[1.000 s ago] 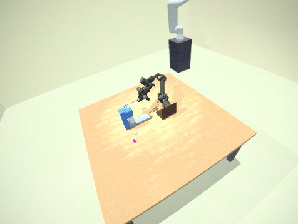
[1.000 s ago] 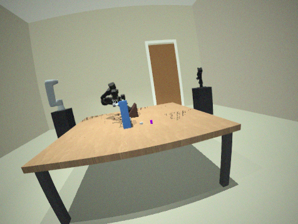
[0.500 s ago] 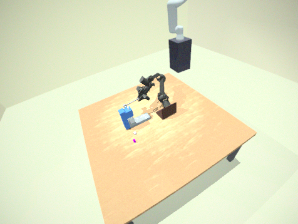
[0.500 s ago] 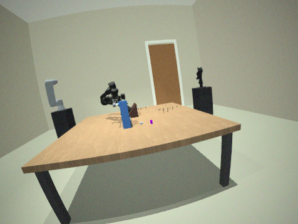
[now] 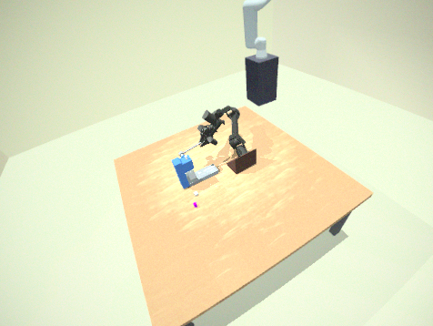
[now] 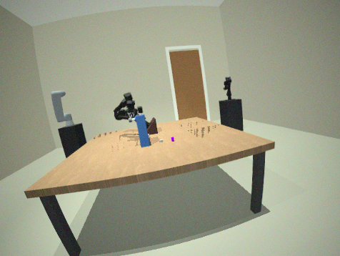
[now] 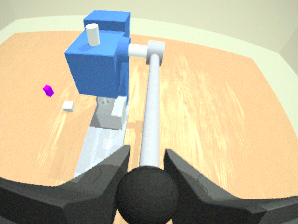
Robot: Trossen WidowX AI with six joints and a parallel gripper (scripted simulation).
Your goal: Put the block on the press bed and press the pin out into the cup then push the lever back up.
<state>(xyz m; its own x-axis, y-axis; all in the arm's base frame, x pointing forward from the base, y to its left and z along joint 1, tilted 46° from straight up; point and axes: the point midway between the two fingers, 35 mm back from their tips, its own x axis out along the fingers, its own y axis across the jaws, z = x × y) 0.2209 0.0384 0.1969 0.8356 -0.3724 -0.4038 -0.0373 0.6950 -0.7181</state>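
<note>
- Jaws: pinching the lever [image 5: 192, 148] [image 7: 151, 100] close to its black knob [image 7: 147, 195], one finger on each side.
- Lever: runs from the pivot [image 7: 155, 52] at the side of the press [image 5: 183, 170] [image 6: 143, 131] [image 7: 97, 70] back to the jaws. Slope hard to judge.
- Block [image 5: 191, 177] [image 7: 109, 120]: grey, on the pale bed [image 5: 207, 172] [image 7: 100, 150], beneath the blue head; partly hidden by it. Apart from the jaws.
- Pin: too small to make out; alignment with the punch, cannot tell.
- White post [image 7: 93, 35]: sticks up from the head's top.
- White cube [image 5: 196, 194] [image 6: 161, 141] [image 7: 68, 106]: on the worktop [image 5: 255, 219] [image 6: 161, 161] [image 7: 200, 125], near the press. Magenta piece [image 5: 196, 205] [image 6: 172, 139] [image 7: 48, 90] near the cube, not touching.
- Arm [image 5: 235, 125] [image 6: 121, 111]: bent, reaching above the worktop; brown panel [image 5: 246, 161] [image 6: 153, 126] stands by its base.
</note>
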